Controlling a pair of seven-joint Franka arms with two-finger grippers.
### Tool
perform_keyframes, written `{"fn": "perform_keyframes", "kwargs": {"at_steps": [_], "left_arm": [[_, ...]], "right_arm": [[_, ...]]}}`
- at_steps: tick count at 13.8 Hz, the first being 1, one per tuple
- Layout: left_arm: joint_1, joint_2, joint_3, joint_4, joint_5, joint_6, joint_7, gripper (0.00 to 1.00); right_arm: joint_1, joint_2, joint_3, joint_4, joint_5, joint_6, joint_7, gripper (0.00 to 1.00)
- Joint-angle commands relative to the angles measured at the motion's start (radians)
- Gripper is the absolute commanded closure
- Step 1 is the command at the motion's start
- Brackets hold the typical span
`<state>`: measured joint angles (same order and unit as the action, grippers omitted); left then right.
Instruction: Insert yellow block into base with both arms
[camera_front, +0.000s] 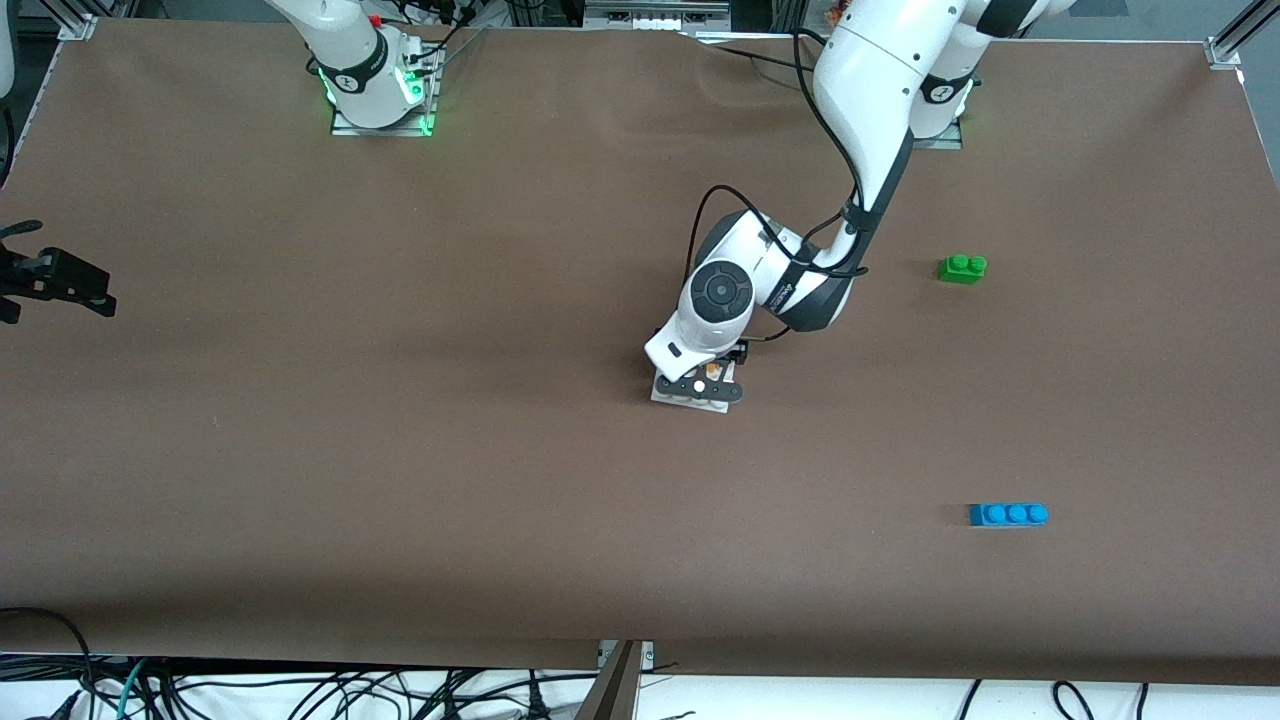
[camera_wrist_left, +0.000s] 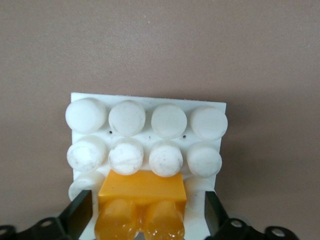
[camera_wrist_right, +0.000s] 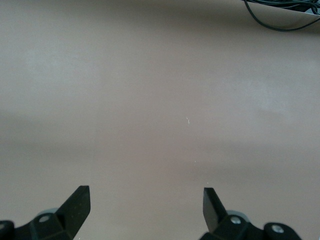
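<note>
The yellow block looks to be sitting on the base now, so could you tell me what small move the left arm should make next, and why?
Probably lift the left gripper straight up. Its fingers stand apart from the yellow block, which sits on the base among the studs, so a sideways move might knock it. The right gripper waits open over bare table.

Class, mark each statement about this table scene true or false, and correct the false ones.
1. The yellow block sits on the base. True.
2. The left claw grips the block. False: its fingers stand open, apart from the block's sides.
3. The right claw is open over bare table. True.
4. The green brick lies nearer the front camera than the blue brick. False: it lies farther.
</note>
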<state>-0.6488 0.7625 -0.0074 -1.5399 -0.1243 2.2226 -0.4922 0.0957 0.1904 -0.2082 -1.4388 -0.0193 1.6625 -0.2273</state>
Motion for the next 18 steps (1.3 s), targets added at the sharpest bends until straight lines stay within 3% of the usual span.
{"fn": "perform_keyframes", "kwargs": {"at_steps": [1, 6, 13, 18], "left_arm": [[-0.011, -0.008, 0.01, 0.007, 0.017, -0.009, -0.023, 0.0], [0.011, -0.115, 0.021, 0.018, 0.015, -0.144, -0.06, 0.0], [0.165, -0.373, 0.081, 0.02, 0.018, -0.391, -0.005, 0.0], [0.308, -0.504, 0.174, 0.024, 0.017, -0.509, 0.312, 0.0]], "right_arm": [[-0.014, -0.014, 0.009, -0.015, -0.005, 0.003, -0.007, 0.0], [-0.014, -0.013, 0.01, -0.015, -0.004, 0.003, -0.009, 0.0], [-0.014, -0.009, 0.01, -0.011, -0.004, 0.003, -0.009, 0.0], [-0.014, -0.009, 0.01, -0.008, -0.004, 0.003, -0.009, 0.0]]}}
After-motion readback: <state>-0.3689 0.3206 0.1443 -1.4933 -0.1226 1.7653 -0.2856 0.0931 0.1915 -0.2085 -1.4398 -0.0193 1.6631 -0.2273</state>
